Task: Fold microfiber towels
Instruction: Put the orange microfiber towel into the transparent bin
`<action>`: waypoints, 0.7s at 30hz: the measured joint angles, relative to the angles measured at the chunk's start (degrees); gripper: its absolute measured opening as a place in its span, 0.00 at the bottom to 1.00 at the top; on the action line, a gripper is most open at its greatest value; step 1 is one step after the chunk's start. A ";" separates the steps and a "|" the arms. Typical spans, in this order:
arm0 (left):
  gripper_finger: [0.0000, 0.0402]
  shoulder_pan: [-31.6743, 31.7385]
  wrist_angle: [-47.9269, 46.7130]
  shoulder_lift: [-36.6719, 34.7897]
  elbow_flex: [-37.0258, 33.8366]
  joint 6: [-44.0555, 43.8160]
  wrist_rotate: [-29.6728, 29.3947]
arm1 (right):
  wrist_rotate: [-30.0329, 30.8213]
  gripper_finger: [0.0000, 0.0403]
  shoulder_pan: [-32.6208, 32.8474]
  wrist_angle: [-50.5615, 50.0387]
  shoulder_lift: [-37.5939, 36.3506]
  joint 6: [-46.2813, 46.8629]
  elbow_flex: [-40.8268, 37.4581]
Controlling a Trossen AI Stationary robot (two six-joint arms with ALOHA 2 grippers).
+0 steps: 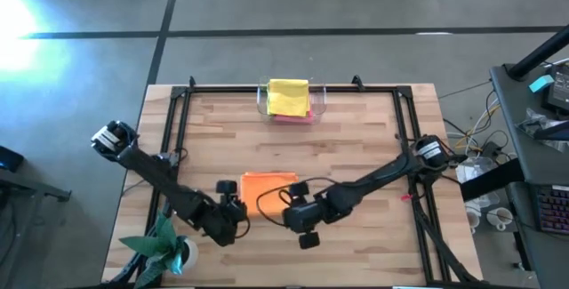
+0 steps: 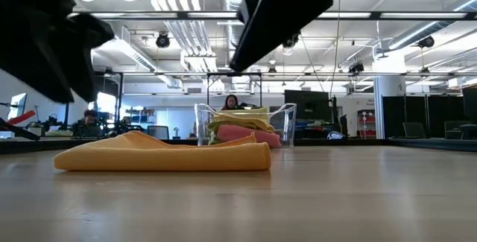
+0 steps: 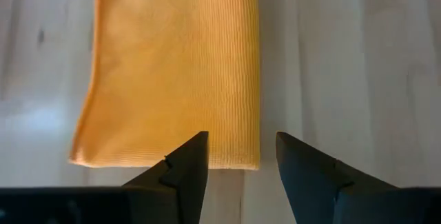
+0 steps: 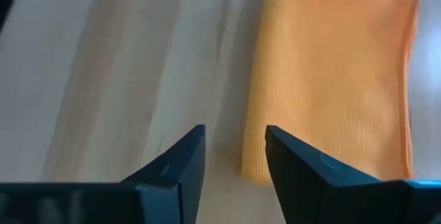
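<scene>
Wooden table (image 1: 373,138), near edge: folded orange towel (image 1: 267,188) lies flat. Left gripper (image 3: 238,158) at its 8 o'clock corner, right gripper (image 4: 234,151) at 4 o'clock; both open, empty. At 12 o'clock, clear tray (image 1: 322,100) holds yellow towel (image 1: 288,96) over pink towel (image 1: 293,118).

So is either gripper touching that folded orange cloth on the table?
Apart. Each wrist view shows the left gripper and right gripper open, with air between fingertips and orange cloth.
</scene>
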 joint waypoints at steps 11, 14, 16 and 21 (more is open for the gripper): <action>0.39 -0.13 6.73 6.82 -1.62 1.00 -0.03 | 1.62 0.39 -0.45 8.29 3.39 -2.34 -4.04; 0.39 -0.06 7.38 8.84 -1.62 1.08 -0.16 | 1.59 0.38 -0.45 8.77 5.35 -2.76 -4.04; 0.39 0.21 7.53 10.09 -1.62 0.92 -0.65 | 2.53 0.38 -0.54 8.75 6.63 -2.40 -4.04; 0.39 0.84 7.69 13.05 -1.60 -0.67 -2.15 | 5.81 0.38 -0.97 7.79 8.88 1.38 -4.06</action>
